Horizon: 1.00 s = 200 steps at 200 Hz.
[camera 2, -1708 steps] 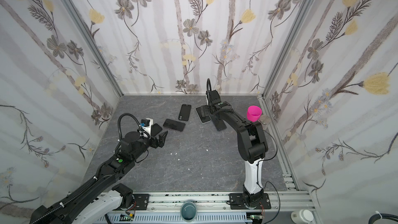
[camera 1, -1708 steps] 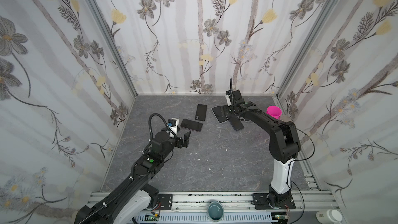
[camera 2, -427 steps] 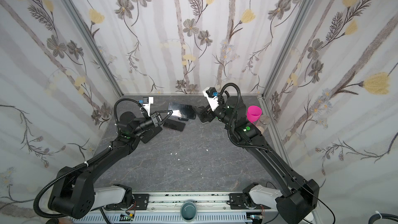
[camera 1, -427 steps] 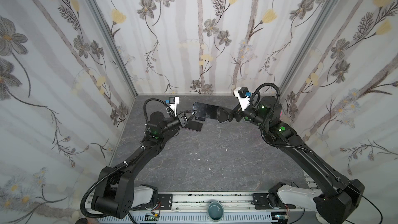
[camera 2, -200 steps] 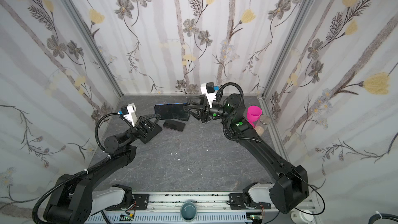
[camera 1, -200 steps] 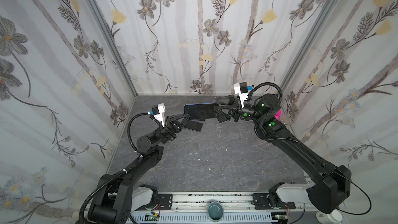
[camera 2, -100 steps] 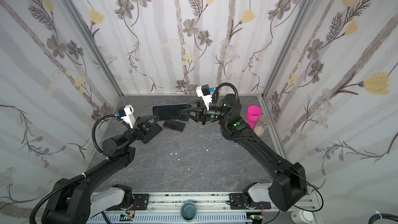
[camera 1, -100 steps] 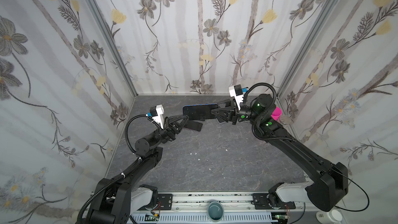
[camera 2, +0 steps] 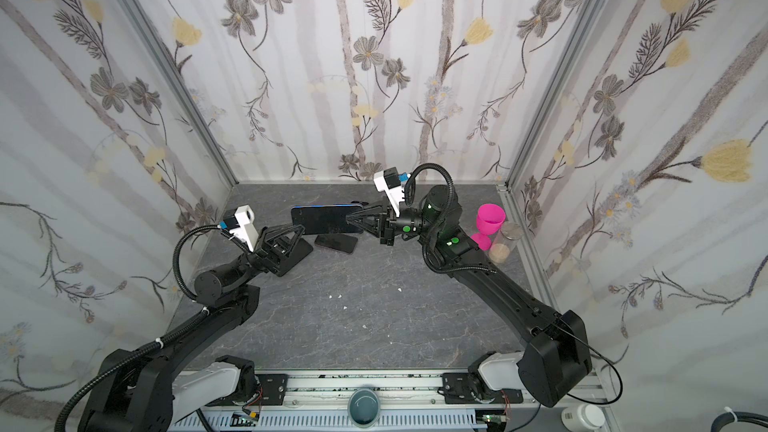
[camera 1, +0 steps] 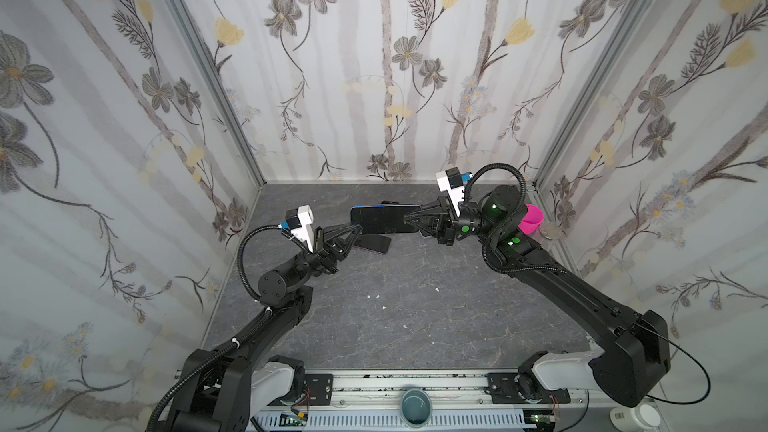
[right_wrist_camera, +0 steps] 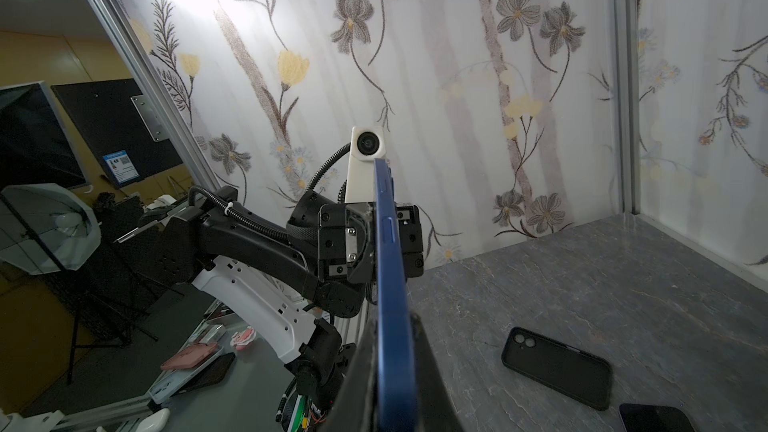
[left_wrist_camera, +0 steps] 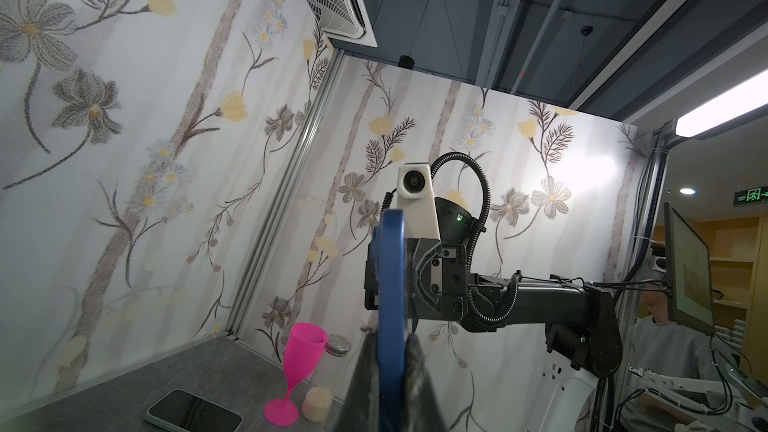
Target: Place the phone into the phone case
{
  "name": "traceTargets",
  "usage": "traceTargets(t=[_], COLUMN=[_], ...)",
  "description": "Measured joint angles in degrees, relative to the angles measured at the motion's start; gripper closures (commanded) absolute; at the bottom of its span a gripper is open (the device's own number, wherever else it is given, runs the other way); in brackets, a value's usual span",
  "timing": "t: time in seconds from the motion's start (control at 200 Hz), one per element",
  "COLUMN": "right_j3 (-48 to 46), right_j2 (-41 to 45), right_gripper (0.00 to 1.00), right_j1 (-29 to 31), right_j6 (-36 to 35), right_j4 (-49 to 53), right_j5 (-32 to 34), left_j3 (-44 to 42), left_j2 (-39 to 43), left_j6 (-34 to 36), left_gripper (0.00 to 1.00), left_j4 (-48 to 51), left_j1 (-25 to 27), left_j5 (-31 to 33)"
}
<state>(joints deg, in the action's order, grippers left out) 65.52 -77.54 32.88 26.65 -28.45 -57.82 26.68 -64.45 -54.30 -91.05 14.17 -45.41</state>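
A blue phone [camera 1: 382, 220] [camera 2: 324, 218] hangs edge-up in the air over the back of the table, held at both ends. My left gripper [camera 1: 355, 228] [camera 2: 297, 228] is shut on its left end; in the left wrist view the fingers [left_wrist_camera: 365, 367] pinch the blue edge [left_wrist_camera: 390, 284]. My right gripper [camera 1: 409, 220] [camera 2: 351, 218] is shut on its right end, and the right wrist view shows the phone [right_wrist_camera: 388, 263] clamped edge-on. The black phone case [right_wrist_camera: 557, 367] lies flat on the table, partly behind the left gripper in a top view [camera 2: 302, 249].
A dark phone [camera 1: 374, 243] [camera 2: 336, 243] lies under the held phone. Another phone [left_wrist_camera: 193, 411] lies near the pink goblet [camera 1: 530, 218] [camera 2: 490, 218]. A glass jar [camera 2: 505, 243] stands by the right wall. White crumbs dot the grey table [camera 1: 415, 317].
My right gripper's jaws have closed on the phone's right end. The left gripper has closed on the left end, and the phone has shifted slightly to the left.
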Motion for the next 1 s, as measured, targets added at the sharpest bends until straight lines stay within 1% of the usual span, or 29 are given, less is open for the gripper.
traceTargets(t=[0.185,0.22,0.24,0.25,0.29,0.34,0.36,0.45,0.53,0.624,0.699,0.779,0.864,0.924,0.999], right_j3=[0.0,0.0,0.0,0.0,0.0,0.0,0.0,0.0,0.0,0.0,0.0,-0.1,-0.2,-0.2,-0.2], right_j2=[0.1,0.2,0.3,0.3,0.5,1.0,1.1,1.9,3.0,3.8,4.2,4.3,4.3,4.3,4.3], right_gripper=[1.0,1.0,1.0,1.0,1.0,1.0,1.0,1.0,1.0,1.0,1.0,1.0,1.0,1.0,1.0], right_j1=[0.0,0.0,0.1,0.1,0.2,0.1,0.0,-0.1,-0.1,-0.2,-0.6,-0.8,-1.2,-1.4,-1.7], right_j6=[0.3,0.2,0.2,0.2,-0.2,-0.7,-0.9,-2.3,-4.0,-5.8,-7.0,-7.8,-8.6,-9.0,-9.6], right_j4=[0.0,0.0,0.0,0.1,0.2,1.5,1.8,4.4,6.7,8.8,10.5,12.2,13.4,14.2,14.9], right_j5=[-0.2,-0.1,0.1,0.1,0.1,1.3,2.1,6.5,10.3,14.9,18.8,22.5,24.9,26.1,27.1], left_j3=[-0.2,-0.3,-0.3,-0.3,-0.3,-0.3,-0.3,-0.3,-0.1,1.4,3.4,6.7,10.6,12.4,14.2], left_j2=[0.3,0.6,0.8,1.0,1.6,2.6,3.1,5.8,8.8,11.9,12.3,9.9,4.6,0.9,-3.5], left_j6=[0.3,0.6,0.8,1.0,2.3,3.4,3.8,7.1,11.6,16.7,20.1,22.9,24.4,24.6,24.8], left_gripper=[1.0,0.83,0.69,0.64,0.55,0.41,0.38,0.36,0.34,0.34,0.34,0.35,0.34,0.34,0.34], left_j4=[-0.1,-0.1,-0.1,0.0,0.5,1.6,2.1,7.0,14.2,25.9,35.6,46.8,58.2,64.7,71.1], left_j1=[-0.1,-0.2,-0.3,-0.3,-0.5,-0.8,-0.9,-0.9,-0.9,-0.9,-1.0,-1.0,-1.0,-1.1,-1.1], left_j5=[0.4,0.5,0.5,0.5,0.9,2.8,3.5,7.1,11.3,18.8,25.4,33.2,40.2,42.7,43.6])
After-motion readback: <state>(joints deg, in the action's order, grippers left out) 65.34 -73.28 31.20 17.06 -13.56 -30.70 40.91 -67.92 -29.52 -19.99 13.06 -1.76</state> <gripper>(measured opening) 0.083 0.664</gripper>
